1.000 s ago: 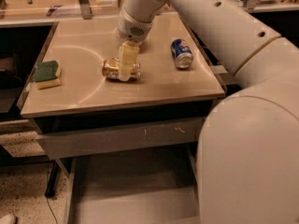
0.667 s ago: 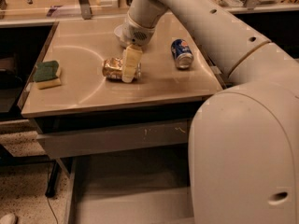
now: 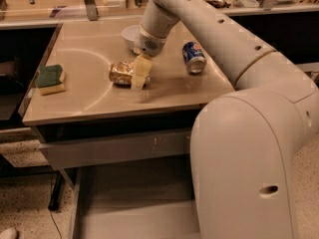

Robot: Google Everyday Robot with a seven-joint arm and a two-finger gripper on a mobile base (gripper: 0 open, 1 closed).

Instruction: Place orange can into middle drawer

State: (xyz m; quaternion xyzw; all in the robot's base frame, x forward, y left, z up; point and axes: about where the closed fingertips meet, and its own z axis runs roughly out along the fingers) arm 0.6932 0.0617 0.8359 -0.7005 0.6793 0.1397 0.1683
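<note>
The orange can [image 3: 119, 73] lies on its side near the middle of the tan tabletop [image 3: 89, 98]. My gripper [image 3: 138, 79] comes down from the arm above and sits at the can's right end, touching or just over it. The middle drawer [image 3: 134, 218] is pulled out below the table's front, and its flat grey floor shows with nothing on the part I see. My arm's large white body hides the drawer's right side.
A blue can [image 3: 193, 57] lies on its side right of the gripper. A green and yellow sponge [image 3: 50, 78] sits at the table's left edge. A white bowl [image 3: 130, 34] stands behind the gripper. A shut grey drawer front [image 3: 114, 151] with pale scratches sits above the open drawer.
My gripper has come down a little onto the can's right end, and the arm's elbow has swung further into view. The can has stayed put.
</note>
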